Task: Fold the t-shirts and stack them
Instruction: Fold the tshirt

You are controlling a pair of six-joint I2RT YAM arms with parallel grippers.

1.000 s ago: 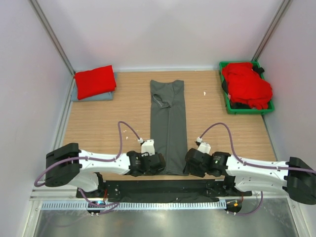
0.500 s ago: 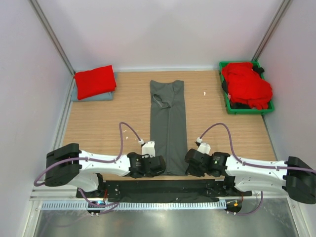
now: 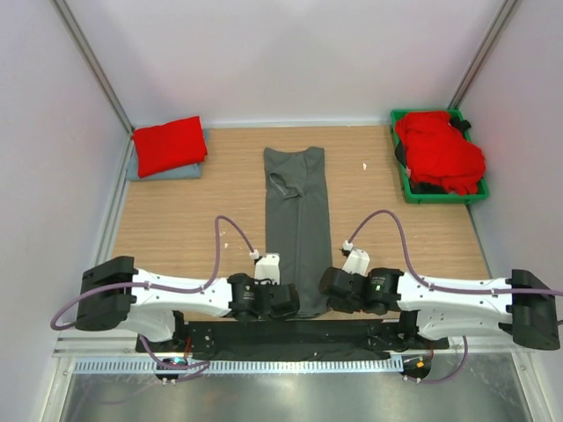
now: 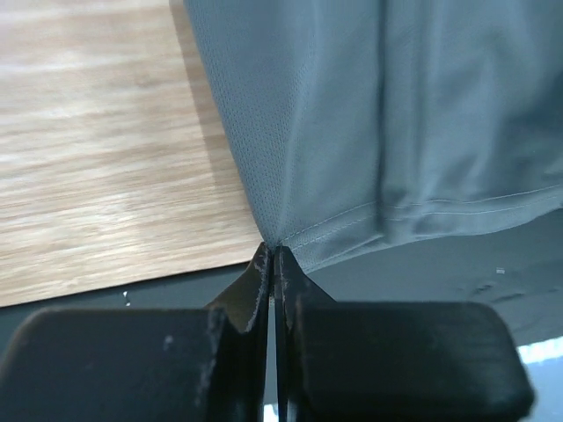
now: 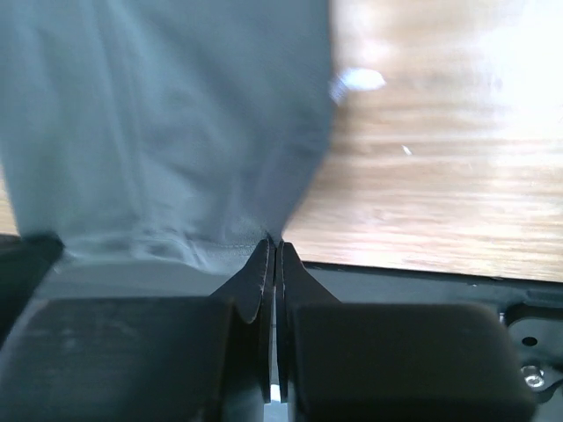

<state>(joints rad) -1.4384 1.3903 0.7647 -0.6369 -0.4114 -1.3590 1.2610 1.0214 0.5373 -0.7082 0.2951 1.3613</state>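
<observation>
- The dark grey t-shirt (image 3: 296,224) lies flat in the middle of the wooden counter (image 3: 176,229), folded into one long narrow strip running from the far side toward the arms.
- Its sides are turned in, so no sleeve sticks out; a curved neckline (image 3: 283,185) shows on the upper left of the strip.
- Its near end reaches the counter's front edge, and the left wrist view shows the stitched hem (image 4: 422,215) hanging just past the wood over a dark surface.
- Up close the cloth is a fine mesh knit, with a lengthwise fold ridge (image 4: 383,105) down it.
- The left gripper (image 4: 271,255) is closed, its fingertips pinching the near left corner of the hem.
- The right gripper (image 5: 273,251) is likewise closed, pinching the near right corner; the cloth rises from the pinch in a small peak.
- From above, both grippers sit low at the front edge, on either side of the strip's near end.
- A folded red t-shirt (image 3: 169,145) rests at the far left corner on top of a folded pale blue-grey t-shirt (image 3: 167,172).
- At the far right, a green bin (image 3: 409,189) holds a crumpled heap of red t-shirts (image 3: 440,149) that stands above its rim.
</observation>
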